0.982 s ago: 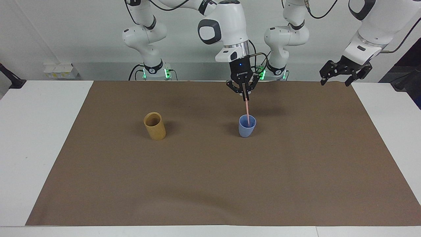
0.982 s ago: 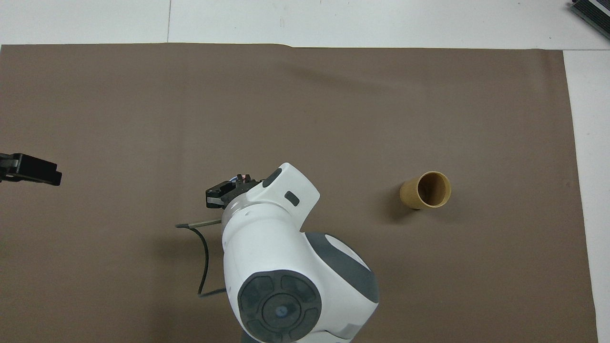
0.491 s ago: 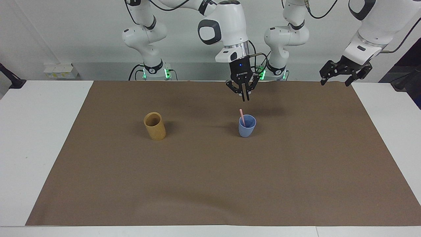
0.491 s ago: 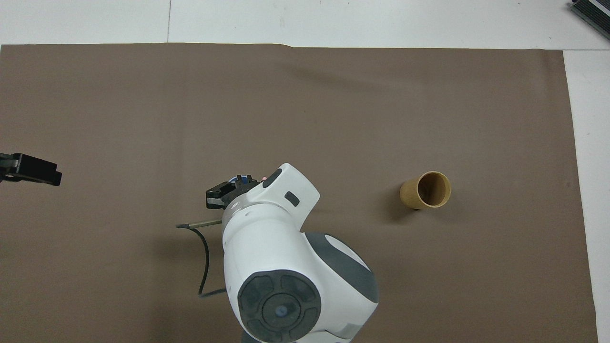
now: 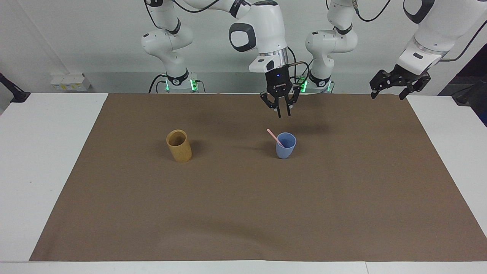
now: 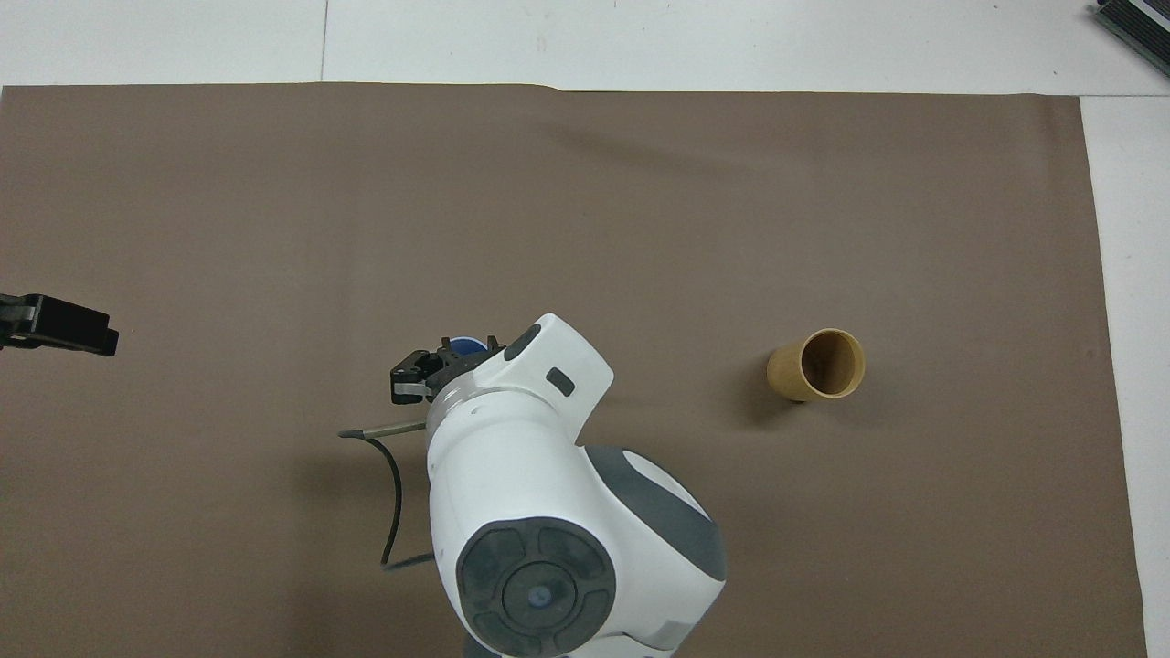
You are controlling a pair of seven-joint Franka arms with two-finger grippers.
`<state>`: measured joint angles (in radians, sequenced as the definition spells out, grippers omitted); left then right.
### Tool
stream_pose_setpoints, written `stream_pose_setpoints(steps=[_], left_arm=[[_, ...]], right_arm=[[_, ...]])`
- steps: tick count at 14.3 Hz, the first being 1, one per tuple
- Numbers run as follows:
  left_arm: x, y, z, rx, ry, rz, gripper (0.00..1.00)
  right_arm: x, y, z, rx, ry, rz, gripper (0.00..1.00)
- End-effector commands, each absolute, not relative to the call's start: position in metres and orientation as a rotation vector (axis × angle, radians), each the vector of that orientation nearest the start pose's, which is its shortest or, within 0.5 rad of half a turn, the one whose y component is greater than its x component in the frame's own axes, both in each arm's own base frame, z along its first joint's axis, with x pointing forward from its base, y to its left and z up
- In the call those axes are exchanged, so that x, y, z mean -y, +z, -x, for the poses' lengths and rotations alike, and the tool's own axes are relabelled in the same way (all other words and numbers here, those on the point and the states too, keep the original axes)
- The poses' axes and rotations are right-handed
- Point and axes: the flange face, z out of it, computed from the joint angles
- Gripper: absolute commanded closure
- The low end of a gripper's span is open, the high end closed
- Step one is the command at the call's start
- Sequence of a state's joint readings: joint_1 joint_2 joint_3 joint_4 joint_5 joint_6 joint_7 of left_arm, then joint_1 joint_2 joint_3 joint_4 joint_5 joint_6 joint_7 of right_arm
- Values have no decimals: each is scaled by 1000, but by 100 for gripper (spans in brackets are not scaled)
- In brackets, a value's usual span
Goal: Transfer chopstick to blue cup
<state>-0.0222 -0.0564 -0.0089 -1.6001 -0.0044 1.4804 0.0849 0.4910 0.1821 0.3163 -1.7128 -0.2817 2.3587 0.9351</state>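
Released from the right hand (image 5: 282,113), now open above, the chopstick (image 5: 274,137) has tipped against the blue cup (image 5: 285,146) rim, so the transfer looks done; the left hand (image 5: 398,81) waits, open.

My arm shells (image 5: 262,23) look like glossy white plastic; my right gripper (image 5: 282,109) and left gripper (image 5: 399,82) are matt black. The mat (image 5: 243,198) looks like matt brown paper or cloth, faintly rippled. The cup (image 5: 285,146) is matt blue, the holder (image 5: 179,146) matt tan, the chopstick (image 5: 274,137) smooth pink.
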Motion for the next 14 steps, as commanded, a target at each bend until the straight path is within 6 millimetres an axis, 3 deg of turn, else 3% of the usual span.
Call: stream_pose_setpoints(steps=[1, 4, 9, 14], left_arm=[[14, 640, -523, -188, 96, 3153, 0], [14, 640, -523, -188, 96, 3153, 0], [15, 639, -523, -191, 98, 3153, 0], [14, 638, -523, -188, 101, 3153, 0]], right_arm=[[-451, 539, -465, -41, -665, 2855, 0], [-426, 560, -464, -108, -655, 2919, 0], [-343, 597, -483, -200, -604, 3029, 0], [-223, 605, -514, -76, -344, 3155, 0]])
